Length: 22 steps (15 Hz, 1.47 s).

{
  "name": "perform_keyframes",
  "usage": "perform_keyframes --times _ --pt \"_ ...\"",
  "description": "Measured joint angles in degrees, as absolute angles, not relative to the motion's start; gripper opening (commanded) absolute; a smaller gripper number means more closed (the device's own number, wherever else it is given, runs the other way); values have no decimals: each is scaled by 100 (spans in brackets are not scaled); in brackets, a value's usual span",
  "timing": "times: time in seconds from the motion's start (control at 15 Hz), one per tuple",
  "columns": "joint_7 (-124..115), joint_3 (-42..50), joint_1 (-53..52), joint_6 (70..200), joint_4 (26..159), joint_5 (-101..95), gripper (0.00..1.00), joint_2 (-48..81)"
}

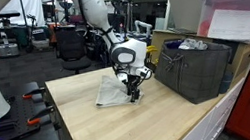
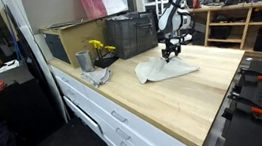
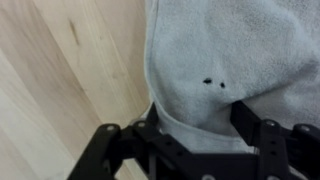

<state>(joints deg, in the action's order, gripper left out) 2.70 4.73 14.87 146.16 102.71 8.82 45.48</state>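
Lab, wooden bench (image 1: 93,121). Grey cloth (image 1: 111,90) lies mid-bench, left of a dark crate (image 1: 198,69) in an exterior view. Gripper (image 1: 134,92) is down at the cloth's edge. In the wrist view its jaws are apart, straddling a fold.

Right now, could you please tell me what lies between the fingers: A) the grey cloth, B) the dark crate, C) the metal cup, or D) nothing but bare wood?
A: in the wrist view the fingers stand either side of a fold of the grey cloth, which lies on the wooden table.
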Motion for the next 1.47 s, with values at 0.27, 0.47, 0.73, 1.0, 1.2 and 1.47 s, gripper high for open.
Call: perform_keyframes --times 0.27,0.47,0.73,1.0,1.2,1.47 --pt "398 366 1526 14616 10182 882 13 4561" --pt "159 413 1498 14615 10171 886 0 4559" --pt "-805 809 1359 14620 10303 907 3 4512" --pt "-1707 1231 1268 14623 10661 970 3 4366" --pt "-2415 1539 1146 14624 11001 1045 3 4231" --pt "-3274 1855 974 14624 11500 1236 3 4022"
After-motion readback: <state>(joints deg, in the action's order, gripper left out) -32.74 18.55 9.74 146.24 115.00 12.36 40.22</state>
